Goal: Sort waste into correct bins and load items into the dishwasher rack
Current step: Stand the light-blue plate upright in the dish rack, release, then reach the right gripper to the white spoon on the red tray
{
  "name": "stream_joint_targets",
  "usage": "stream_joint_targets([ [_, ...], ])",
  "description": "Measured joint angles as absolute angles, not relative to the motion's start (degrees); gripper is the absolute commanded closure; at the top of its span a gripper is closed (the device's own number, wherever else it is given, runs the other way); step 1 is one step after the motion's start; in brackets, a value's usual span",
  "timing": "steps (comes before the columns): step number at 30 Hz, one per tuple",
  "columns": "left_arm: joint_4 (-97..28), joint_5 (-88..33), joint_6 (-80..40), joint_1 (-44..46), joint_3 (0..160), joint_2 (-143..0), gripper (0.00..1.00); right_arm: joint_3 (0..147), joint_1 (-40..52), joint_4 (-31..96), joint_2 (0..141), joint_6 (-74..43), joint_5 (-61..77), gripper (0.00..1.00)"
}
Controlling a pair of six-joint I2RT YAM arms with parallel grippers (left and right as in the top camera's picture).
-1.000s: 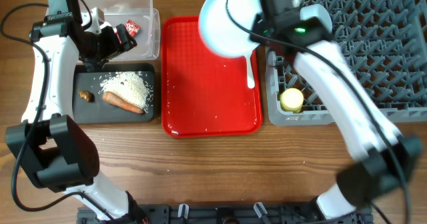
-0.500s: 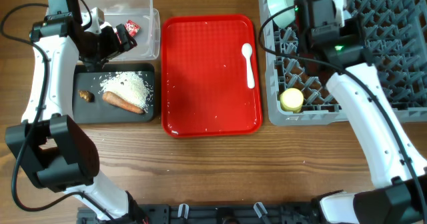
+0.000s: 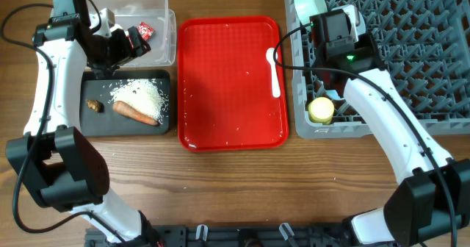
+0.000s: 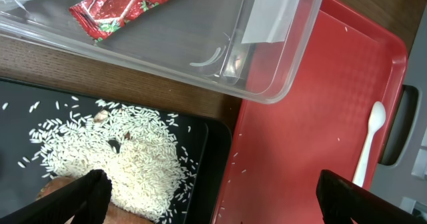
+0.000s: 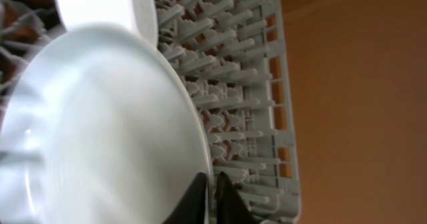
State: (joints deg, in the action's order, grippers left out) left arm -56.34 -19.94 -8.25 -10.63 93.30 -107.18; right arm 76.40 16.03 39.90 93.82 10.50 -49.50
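**Helper:** Where's the plate (image 5: 100, 137)?

**Me:** Over the rack (image 5: 257, 117), standing on edge near a corner, with a pale bowl (image 5: 100, 4) just beside it. My right fingers (image 5: 229, 203) are clamped on its rim, one on each face. I can't tell whether the pegs have caught it yet.

**Helper:** How will it handle?

**Me:** I'd say it's stiff, glossy and slippery, and liable to chip. It's broad for such a thin pinch, so it will want to swing. The rim is the only hold.

**Helper:** And your left?

**Me:** My left fingers (image 4: 90, 194) are spread wide with nothing in them, above the front edge of the clear bin.

**Helper:** The spoon (image 3: 273, 70)?

**Me:** It's lying flat on the red tray (image 3: 228, 100), by the edge nearest the rack. It looks light and thin, so I'd pinch across the handle.
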Motion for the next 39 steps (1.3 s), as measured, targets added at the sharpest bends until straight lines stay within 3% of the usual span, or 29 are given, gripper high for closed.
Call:
stream_joint_targets([
  [4, -56.31, -19.94, -8.25, -10.63, 93.3, -107.18, 0.0, 76.34, 16.05, 37.12, 93.82, 10.57, -48.29, 0.46],
  [8, -56.36, -19.94, -8.25, -10.63, 93.3, -107.18, 0.0, 76.55, 16.12, 34.17, 93.82, 10.57, -45.95, 0.28],
  [10, -56.34, -19.94, -8.25, -10.63, 93.3, -107.18, 0.0, 78.43, 17.32, 33.71, 93.34, 10.63, -35.16, 0.16],
  [11, -56.36, -19.94, -8.25, -10.63, 93.3, -107.18, 0.0, 78.81, 18.02, 32.4, 92.88, 10.76, -29.43, 0.15],
  [12, -56.36, -19.94, -8.25, -10.63, 93.3, -107.18, 0.0, 79.31, 19.09, 29.71, 92.23, 10.41, -17.47, 0.04],
  [13, -56.34, -19.94, -8.25, -10.63, 93.3, -107.18, 0.0, 79.48, 19.81, 27.44, 92.05, 9.23, -8.75, 0.0],
  [15, -56.31, -19.92, -8.25, -10.63, 93.3, -107.18, 0.0, 79.77, 21.17, 21.74, 92.05, 2.87, 10.09, 0.0],
  [18, -56.36, -19.97, -8.25, -10.63, 93.3, -107.18, 0.0, 79.88, 21.23, 16.4, 93.1, -4.23, 18.85, 0.09],
  [23, -56.36, -19.94, -8.25, -10.63, 93.3, -107.18, 0.0, 80.95, 22.44, 16.49, 106.43, -9.43, 8.84, 0.12],
  [27, -56.31, -19.94, -8.25, -10.63, 93.3, -107.18, 0.0, 98.48, 23.11, 37.74, 118.67, -13.23, 2.39, 0.1],
  [29, -56.31, -19.92, -8.25, -10.63, 93.3, -107.18, 0.0, 109.1, 23.11, 43.86, 120.9, -13.45, 1.13, 0.04],
  [34, -56.34, -19.94, -8.25, -10.63, 93.3, -107.18, 0.0, 114.39, 23.11, 48.93, 126.04, -14.31, 0.97, 0.0],
  [39, -56.34, -19.94, -8.25, -10.63, 93.3, -107.18, 0.0, 113.71, 23.79, 49.36, 133.69, -18.02, 1.85, 0.11],
])
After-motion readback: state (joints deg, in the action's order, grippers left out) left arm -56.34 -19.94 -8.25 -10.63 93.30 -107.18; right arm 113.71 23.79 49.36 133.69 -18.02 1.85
